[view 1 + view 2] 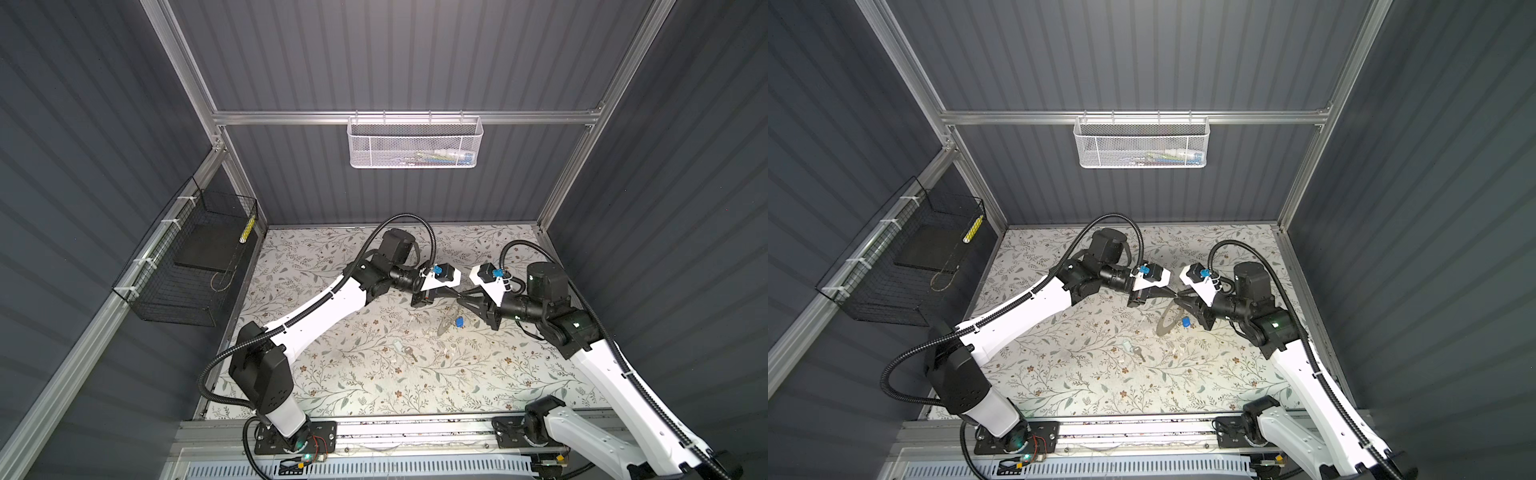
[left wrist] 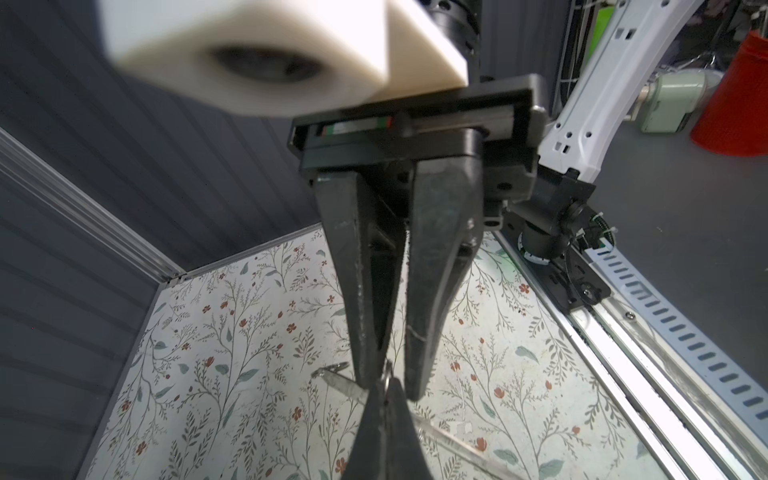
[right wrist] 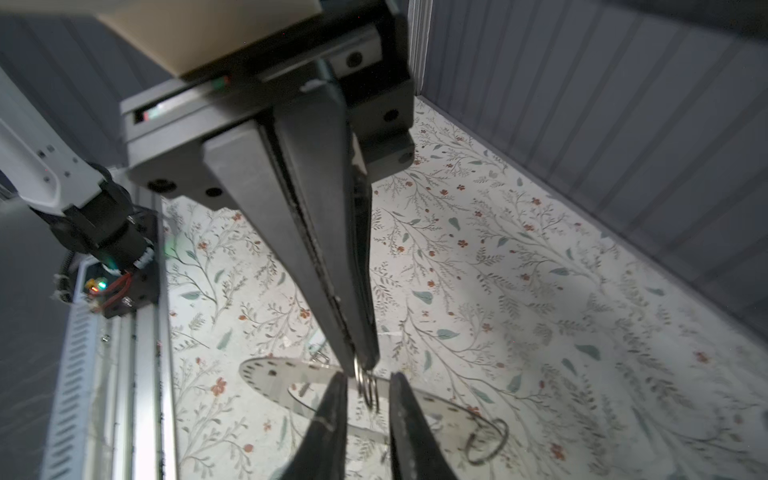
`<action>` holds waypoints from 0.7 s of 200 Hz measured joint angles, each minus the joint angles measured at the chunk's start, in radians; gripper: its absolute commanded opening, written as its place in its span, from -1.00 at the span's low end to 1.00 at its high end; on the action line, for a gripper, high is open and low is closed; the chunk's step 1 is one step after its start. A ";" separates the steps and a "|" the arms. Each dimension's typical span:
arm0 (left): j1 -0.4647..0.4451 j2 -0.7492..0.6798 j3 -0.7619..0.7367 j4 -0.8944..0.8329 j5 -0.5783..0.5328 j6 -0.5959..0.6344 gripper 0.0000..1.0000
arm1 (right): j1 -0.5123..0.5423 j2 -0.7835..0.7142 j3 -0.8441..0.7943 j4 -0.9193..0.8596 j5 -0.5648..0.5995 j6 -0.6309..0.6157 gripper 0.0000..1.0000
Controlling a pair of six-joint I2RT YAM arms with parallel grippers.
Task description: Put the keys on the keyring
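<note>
The keyring (image 3: 266, 376) hangs tilted over the middle of the table (image 1: 332, 386) from a small wire ring (image 3: 368, 386), which is pinched in the fully closed left gripper (image 3: 365, 357). The right gripper (image 3: 369, 378) straddles that ring with its jaws slightly apart, holding nothing. The blue key (image 1: 459, 322) seems to dangle alongside. That one thin pinch carries everything, so a nudge from the right fingers could knock it loose.

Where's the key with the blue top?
In both top views the blue key is a bit right of the middle of the table, right beside the tilted keyring, just in front of the right gripper.
</note>
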 measured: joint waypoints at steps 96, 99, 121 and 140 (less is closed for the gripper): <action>0.060 -0.005 -0.208 0.665 0.140 -0.548 -1.00 | 0.000 -0.151 -0.195 0.228 0.036 0.099 -0.41; 0.060 -0.005 -0.212 0.682 0.140 -0.562 -1.00 | 0.000 -0.151 -0.198 0.236 0.035 0.104 -0.41; 0.060 -0.005 -0.234 0.787 0.140 -0.651 -1.00 | 0.000 -0.151 -0.211 0.305 0.031 0.129 -0.43; 0.060 -0.005 -0.236 0.860 0.140 -0.709 -1.00 | 0.000 -0.151 -0.215 0.366 0.027 0.148 -0.44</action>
